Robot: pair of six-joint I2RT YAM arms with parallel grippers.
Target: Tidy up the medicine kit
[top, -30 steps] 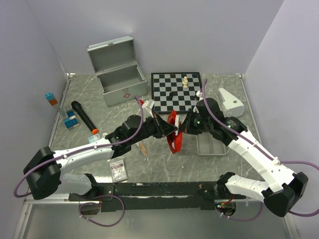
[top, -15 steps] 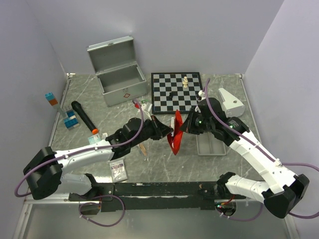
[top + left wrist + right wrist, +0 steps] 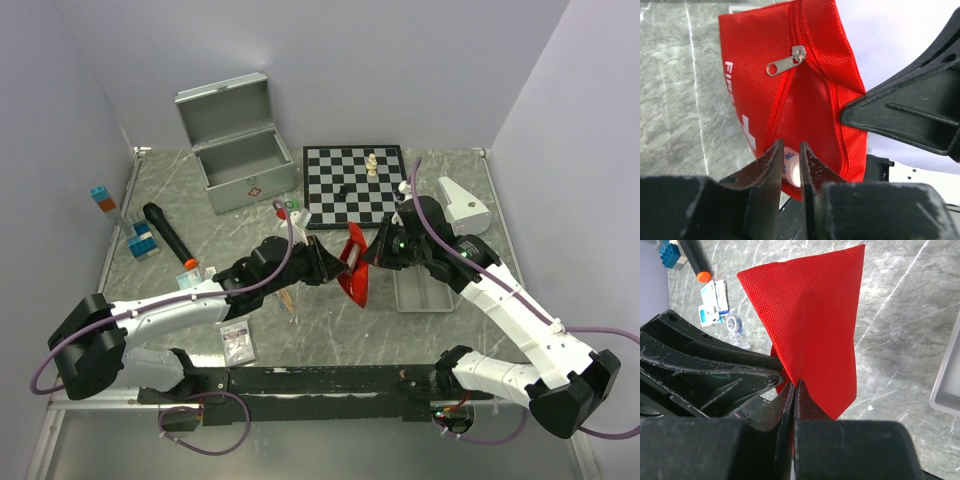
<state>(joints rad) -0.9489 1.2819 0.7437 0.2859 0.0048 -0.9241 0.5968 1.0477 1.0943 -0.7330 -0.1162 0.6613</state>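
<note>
Red zippered fabric pouch (image 3: 354, 268) hangs clamped in the jaws of the right gripper (image 3: 794, 382), mouth open so the left gripper (image 3: 790, 146), jaws narrow, can insert its small white packet (image 3: 791, 166).

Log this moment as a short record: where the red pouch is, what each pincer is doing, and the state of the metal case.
Red pouch: unzipped, held upright between both arms
Left pincer: letting go of a small white item at the pouch's opening
Right pincer: shut on the pouch's fabric edge
Metal case: far left of the table, lid open
Nearby: chessboard, grey tray
</note>
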